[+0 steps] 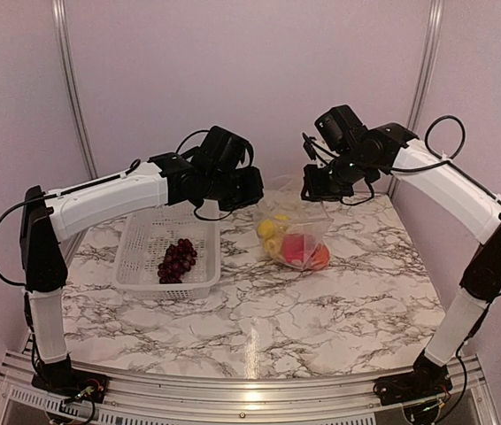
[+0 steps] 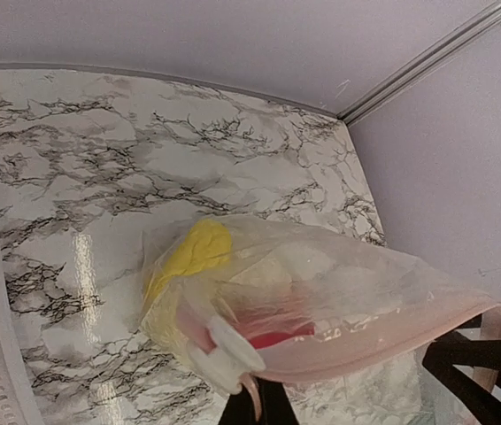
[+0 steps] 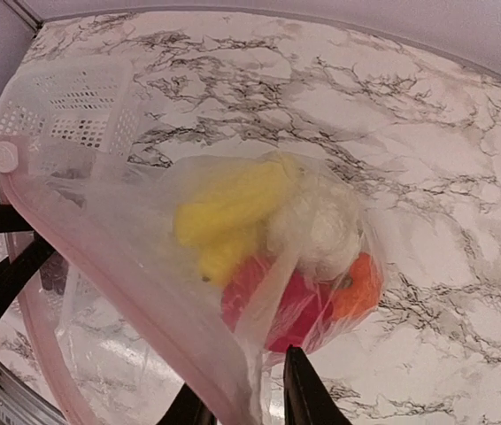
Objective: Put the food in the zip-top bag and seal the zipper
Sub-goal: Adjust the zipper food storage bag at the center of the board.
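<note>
Marble table (image 1: 321, 310), and the bag (image 1: 308, 226) hangs toward the back edge just right of the basket (image 1: 140, 257), with yellow, red, orange and whitish food (image 3: 277, 305) inside while the grapes (image 1: 177, 259) sit in the basket. Left gripper (image 2: 258, 403) is clamped on the zipper (image 2: 366, 350) right by the white slider (image 2: 233, 354). Right gripper (image 3: 246, 403) has its fingers parted a bit, with the other end of the bag's mouth running through the gap.
</note>
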`<state>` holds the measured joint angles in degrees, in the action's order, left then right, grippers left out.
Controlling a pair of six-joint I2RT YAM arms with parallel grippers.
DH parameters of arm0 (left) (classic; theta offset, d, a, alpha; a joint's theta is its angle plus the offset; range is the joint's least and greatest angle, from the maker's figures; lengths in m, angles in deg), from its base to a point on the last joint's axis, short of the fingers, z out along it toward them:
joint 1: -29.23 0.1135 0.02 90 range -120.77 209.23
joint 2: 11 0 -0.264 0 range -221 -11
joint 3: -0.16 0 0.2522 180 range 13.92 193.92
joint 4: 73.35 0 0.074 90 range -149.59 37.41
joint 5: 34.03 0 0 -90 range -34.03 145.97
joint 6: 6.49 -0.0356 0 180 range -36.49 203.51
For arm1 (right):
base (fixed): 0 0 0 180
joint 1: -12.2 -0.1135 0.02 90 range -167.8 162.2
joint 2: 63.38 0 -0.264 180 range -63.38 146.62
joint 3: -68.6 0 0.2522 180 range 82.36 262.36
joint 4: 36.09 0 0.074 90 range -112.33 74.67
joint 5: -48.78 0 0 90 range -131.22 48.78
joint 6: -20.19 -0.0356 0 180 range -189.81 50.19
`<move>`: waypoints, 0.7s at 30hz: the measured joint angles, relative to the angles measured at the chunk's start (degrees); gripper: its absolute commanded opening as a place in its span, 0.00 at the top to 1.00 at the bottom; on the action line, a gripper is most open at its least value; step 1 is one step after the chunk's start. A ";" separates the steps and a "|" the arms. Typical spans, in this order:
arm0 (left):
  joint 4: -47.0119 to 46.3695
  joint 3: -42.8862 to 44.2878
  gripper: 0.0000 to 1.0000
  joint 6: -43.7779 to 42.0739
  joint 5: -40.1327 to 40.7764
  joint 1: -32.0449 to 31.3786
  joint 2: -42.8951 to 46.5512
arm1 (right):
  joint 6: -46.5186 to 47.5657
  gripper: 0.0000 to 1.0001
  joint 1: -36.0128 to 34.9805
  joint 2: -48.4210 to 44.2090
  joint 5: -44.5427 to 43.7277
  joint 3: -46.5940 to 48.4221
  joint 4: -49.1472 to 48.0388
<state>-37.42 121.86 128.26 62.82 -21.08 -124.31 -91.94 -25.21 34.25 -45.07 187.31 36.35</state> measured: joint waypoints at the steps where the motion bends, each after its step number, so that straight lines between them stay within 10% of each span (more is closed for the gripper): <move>1: 0.26 -0.02 1.00 -0.20 0.28 0.00 0.00 | -0.22 0.80 0.07 0.00 -0.72 0.07 0.37; 6: 0.44 -0.09 1.00 -1.09 0.74 0.00 0.00 | -0.37 0.94 0.35 -0.02 -4.87 0.13 2.25; 21: -0.85 -0.87 1.00 -3.50 -0.70 -0.48 0.63 | 0.07 0.90 0.35 -1.73 -9.07 1.46 3.80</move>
<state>-38.27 120.99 124.77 62.12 -21.56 -123.68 -91.88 -24.86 32.52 -54.15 188.77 40.15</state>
